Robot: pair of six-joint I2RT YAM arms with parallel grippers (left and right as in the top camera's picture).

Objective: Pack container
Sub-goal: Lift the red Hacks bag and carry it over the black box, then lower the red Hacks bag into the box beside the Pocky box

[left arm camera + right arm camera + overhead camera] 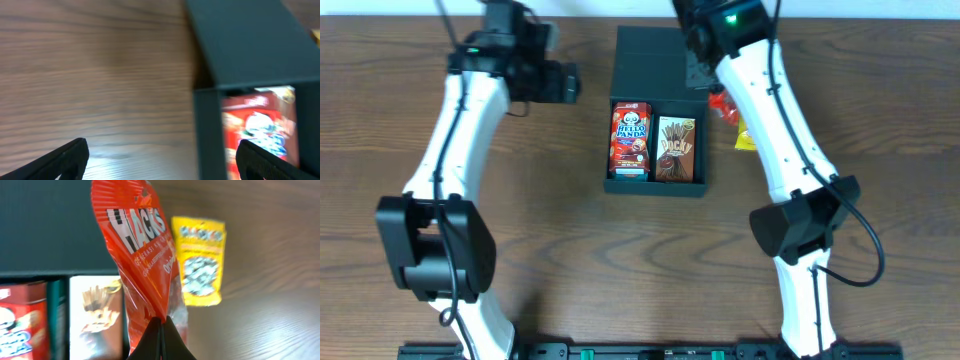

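1. A glossy red candy bag [140,255] is pinched by the right gripper [161,327] just right of the mid-table dark teal-green square container [650,60]; the left gripper [162,162] is spread, empty.
2. The dangling bag may be snagged on the crowded container's rim.

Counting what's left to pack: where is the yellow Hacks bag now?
Overhead, the yellow Hacks bag lies on the table right of the container, beside the red Hacks bag pinched in the right claw.

Overhead: red Hacks bag [723,103] & yellow bag [745,137] mostly under right arm [770,110]. Left wrist view blurred: Hello Panda box [260,125] print unreadable, cut by btm edge; container [250,45] cut at top & rt edges. Right wrist: Pocky box [95,315] blurry, part behind red Hacks bag; right gripper [161,327] tips only, rest off-frame.
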